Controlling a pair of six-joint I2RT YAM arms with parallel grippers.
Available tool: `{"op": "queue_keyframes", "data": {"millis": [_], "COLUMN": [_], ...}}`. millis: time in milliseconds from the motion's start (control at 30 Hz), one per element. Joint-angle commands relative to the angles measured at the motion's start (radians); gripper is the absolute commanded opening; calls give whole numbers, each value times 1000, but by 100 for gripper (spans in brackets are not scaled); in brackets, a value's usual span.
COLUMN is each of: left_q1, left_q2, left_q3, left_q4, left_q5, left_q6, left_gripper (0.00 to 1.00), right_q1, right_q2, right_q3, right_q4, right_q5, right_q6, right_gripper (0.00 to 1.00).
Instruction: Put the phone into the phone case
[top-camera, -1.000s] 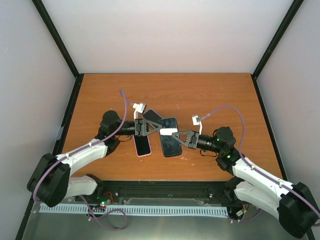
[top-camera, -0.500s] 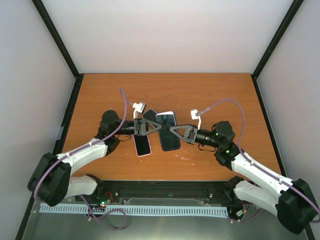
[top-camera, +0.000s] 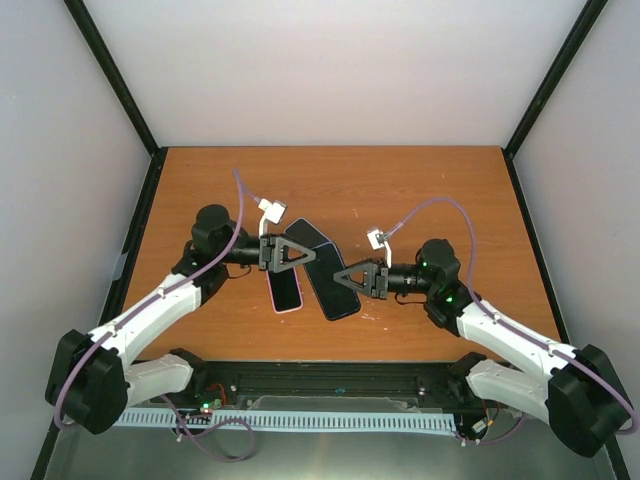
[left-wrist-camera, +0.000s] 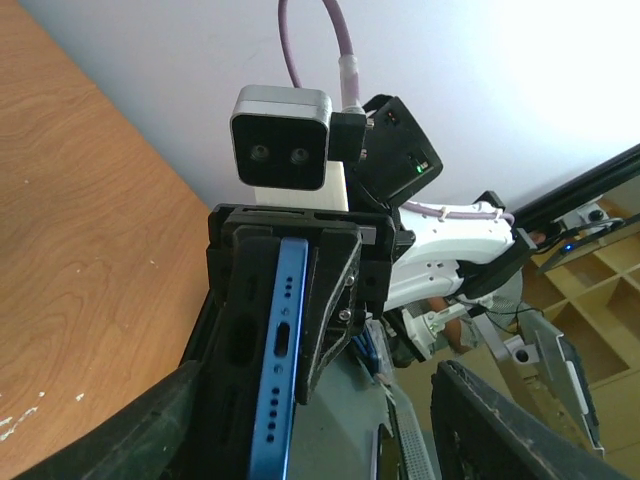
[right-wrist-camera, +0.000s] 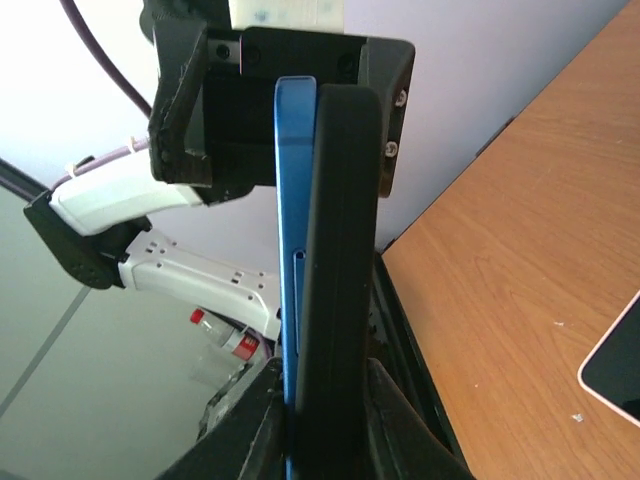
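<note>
Phone (right-wrist-camera: 296, 200) lies flat against phone case (right-wrist-camera: 340, 220) — blue edge bare; right gripper (top-camera: 342, 278) pinches both, left gripper (top-camera: 312, 255) — jaw spread unclear.

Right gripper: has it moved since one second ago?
Yes. The right gripper has shifted left, nearer the pink phone, which lies unmoved on the table.

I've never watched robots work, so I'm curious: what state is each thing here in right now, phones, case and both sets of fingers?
blue phone: off the table, held edge-on, not visibly seated.
black case: off the table, pressed against the blue phone.
pink-edged phone: flat on the table, screen dark, untouched.
right fingers: closed on phone and case together.
left fingers: either side of the pair, gap on one side; grip unclear.
</note>
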Motion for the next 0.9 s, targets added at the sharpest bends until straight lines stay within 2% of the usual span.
{"op": "queue_keyframes", "data": {"millis": [0, 300, 433, 567, 767, 867], "left_q1": [5, 4, 4, 4, 5, 8], "left_q2": [-24, -8, 8, 19, 41, 43], "left_q3": [71, 63, 49, 26, 53, 61], "left_q4": [-216, -169, -124, -49, -113, -119], "left_q5": [57, 139, 159, 169, 137, 109], "left_q6": [160, 76, 22, -83, -102, -99], "left_gripper": [58, 45, 30, 23, 20, 20], "right_q1": [4, 9, 11, 11, 11, 11], "right_q2": [25, 53, 70, 95, 148, 191], "right_q3": [38, 37, 40, 38, 31, 25], "right_q4": [49, 52, 54, 87, 229, 292], "right_q5": [-96, -129, -135, -130, -120, -105], "right_q6": [-36, -54, -56, -19, 108, 182], "right_gripper": [16, 16, 16, 19, 28, 29]}}
